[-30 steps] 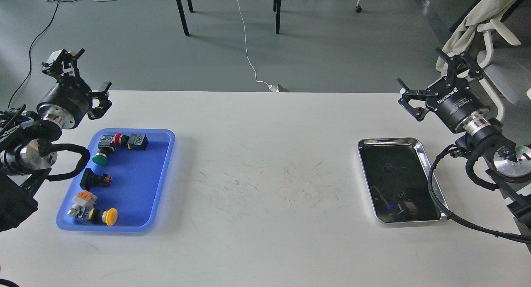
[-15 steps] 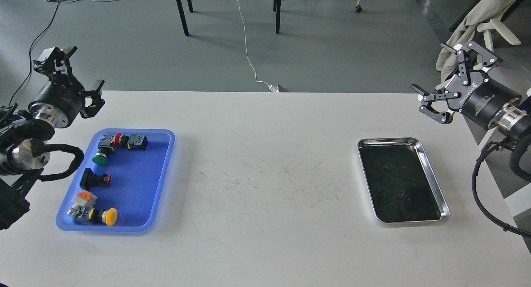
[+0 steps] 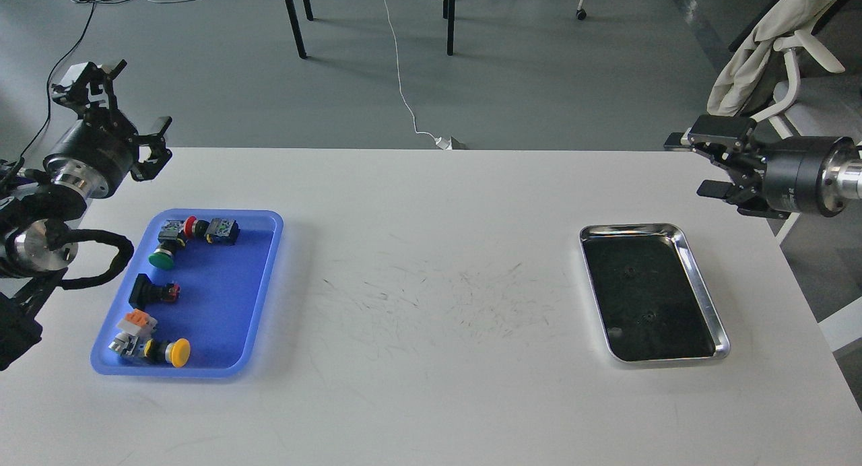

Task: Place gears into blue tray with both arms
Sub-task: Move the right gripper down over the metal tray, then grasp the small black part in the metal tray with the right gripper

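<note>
Two tiny black gears lie on the dark bottom of the steel tray at the right, one gear [image 3: 631,271] near its middle and the other gear [image 3: 650,316] closer to me. The blue tray [image 3: 222,304] sits at the left of the table and holds several coloured push-buttons. My left gripper [image 3: 143,94] hovers open behind the blue tray's far left corner, holding nothing. My right gripper [image 3: 684,167] points left above the table's far right corner, behind the steel tray, open and empty.
The stainless-steel tray [image 3: 702,277] has a raised shiny rim. Push-buttons [image 3: 172,247] crowd the blue tray's left half. A scuffed white table [image 3: 431,297] spans the view. A chair with a cloth [image 3: 761,42] stands beyond the right edge.
My right arm has pulled back to the right and turned, so its gripper now slants downward and points left. The left gripper has shifted only slightly. The gears have not moved.
</note>
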Robot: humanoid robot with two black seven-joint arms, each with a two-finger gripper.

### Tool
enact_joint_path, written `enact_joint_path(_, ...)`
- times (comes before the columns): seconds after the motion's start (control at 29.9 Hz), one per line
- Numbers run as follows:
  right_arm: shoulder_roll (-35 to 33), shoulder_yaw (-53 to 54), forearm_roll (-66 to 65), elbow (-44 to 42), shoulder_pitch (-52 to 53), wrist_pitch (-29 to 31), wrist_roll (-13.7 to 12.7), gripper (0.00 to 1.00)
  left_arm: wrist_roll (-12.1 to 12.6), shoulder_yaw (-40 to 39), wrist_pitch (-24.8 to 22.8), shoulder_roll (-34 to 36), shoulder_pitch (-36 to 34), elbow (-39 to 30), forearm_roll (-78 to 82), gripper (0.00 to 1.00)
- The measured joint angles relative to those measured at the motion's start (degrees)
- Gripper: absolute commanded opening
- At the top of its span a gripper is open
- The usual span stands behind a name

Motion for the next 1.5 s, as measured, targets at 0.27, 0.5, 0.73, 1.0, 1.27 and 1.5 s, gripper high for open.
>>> enact_joint_path(0.27,7.96,-18.5,-7.51,-3.64,11.76,-0.4,-0.14,0.99,-1.05,0.09,-0.02,-0.2,0.17,-0.62,0.07,0.98)
enact_joint_path(0.5,13.58,-24.24,-11.67,-9.05,14.18,0.0,-0.21,0.98,-1.07,0.09,-0.05,0.0,0.17,-0.63,0.09,0.98)
enact_joint_path(0.73,19.86,-29.61,-15.46,-14.3,13.19,0.17,-0.18,0.96,-1.07,0.09,-0.3,0.07,0.17,-0.62,1.94,0.98)
enact_joint_path(1.0,25.15,-30.16,-15.51,-19.6,10.64,0.0,-0.07,0.95,-1.12,0.09,-0.09,-0.24,0.5,-0.62,2.54,0.98)
enact_joint_path(1.27,28.5,-31.51,-15.51,-22.39,9.47,0.02,0.23,0.93,-1.16,0.06,-0.02,-0.49,0.52,-0.62,2.55,0.98)
enact_joint_path(1.5,29.1,-32.72,-15.56,-22.57,9.46,0.15,0.53,0.83,-1.15,0.0,0.07,-0.56,0.49,-0.62,2.55,0.98)
